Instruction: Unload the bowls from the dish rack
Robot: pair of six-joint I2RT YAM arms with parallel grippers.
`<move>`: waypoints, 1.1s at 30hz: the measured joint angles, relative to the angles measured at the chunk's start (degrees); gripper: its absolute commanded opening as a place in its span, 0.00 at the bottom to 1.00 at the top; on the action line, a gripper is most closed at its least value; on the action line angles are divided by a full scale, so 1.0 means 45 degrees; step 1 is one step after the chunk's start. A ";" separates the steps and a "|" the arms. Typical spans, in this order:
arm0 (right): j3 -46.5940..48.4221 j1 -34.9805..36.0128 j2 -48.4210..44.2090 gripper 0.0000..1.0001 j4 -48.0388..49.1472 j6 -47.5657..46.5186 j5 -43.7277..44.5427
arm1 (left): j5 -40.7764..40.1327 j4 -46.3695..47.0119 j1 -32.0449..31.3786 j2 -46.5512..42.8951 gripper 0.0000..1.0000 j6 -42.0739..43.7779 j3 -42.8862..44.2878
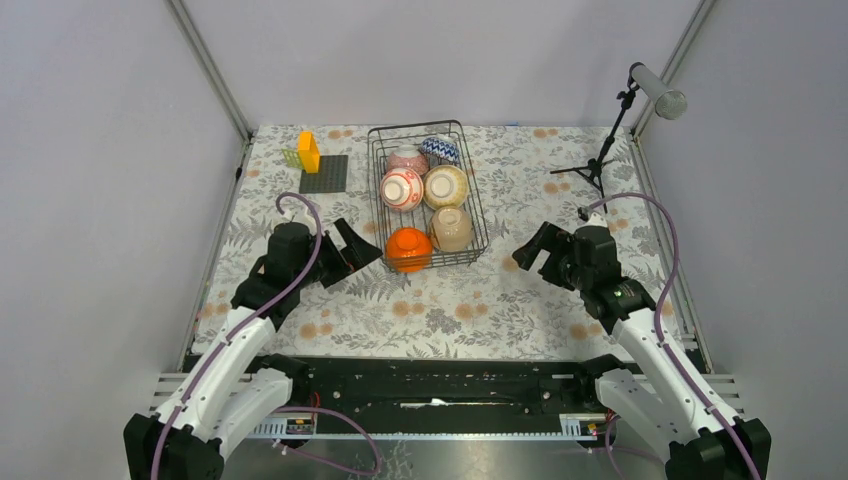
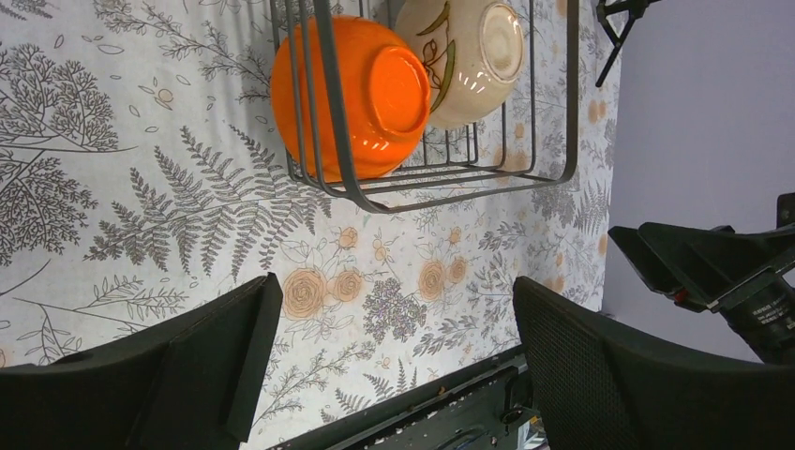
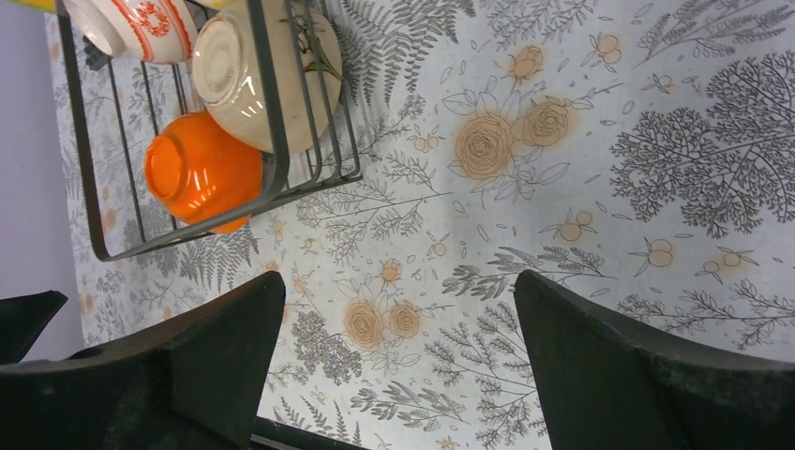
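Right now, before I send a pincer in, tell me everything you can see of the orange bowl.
The orange bowl is glossy, plain bright orange and ceramic-looking, with a round foot ring. It lies tipped over, foot ring showing, in the near-left corner of the dish rack, resting against its wires, close beside the cream bowl. Nothing grips it.

a fern-and-rose printed cloth (image 1: 440, 300) is laid flat across the middle of the frame. plain grey walls (image 1: 100, 150) are seen on three sides, edged by metal posts (image 1: 210, 70) — a black tripod stand (image 1: 606, 145) is set at upper right.
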 measured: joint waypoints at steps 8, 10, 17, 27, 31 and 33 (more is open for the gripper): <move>0.0894 0.0000 0.1122 1.00 0.0384 -0.0238 -0.0670 | 0.0073 0.0175 -0.0029 0.0544 0.99 0.0442 0.0253; 0.1355 0.0000 0.1715 1.00 0.0476 -0.0253 -0.0884 | 0.0092 0.0194 -0.0029 0.0908 0.99 0.0529 0.0461; 0.2691 0.0019 0.2885 0.98 0.0899 0.0015 -0.1384 | -0.0301 0.0423 -0.0049 0.1851 0.97 0.0719 0.1137; 0.4124 0.1302 0.4833 1.00 0.1530 0.0194 -0.1486 | -0.0573 0.0845 -0.0257 0.3419 0.95 0.0704 0.1768; 0.4935 0.2370 0.5727 0.99 0.1603 0.0228 -0.1146 | -0.0578 0.1127 -0.0277 0.3978 0.93 0.0690 0.1967; 0.5401 0.2866 0.6261 0.99 0.1647 0.0321 -0.0918 | -0.0631 0.1209 -0.0277 0.4328 0.94 0.0704 0.2030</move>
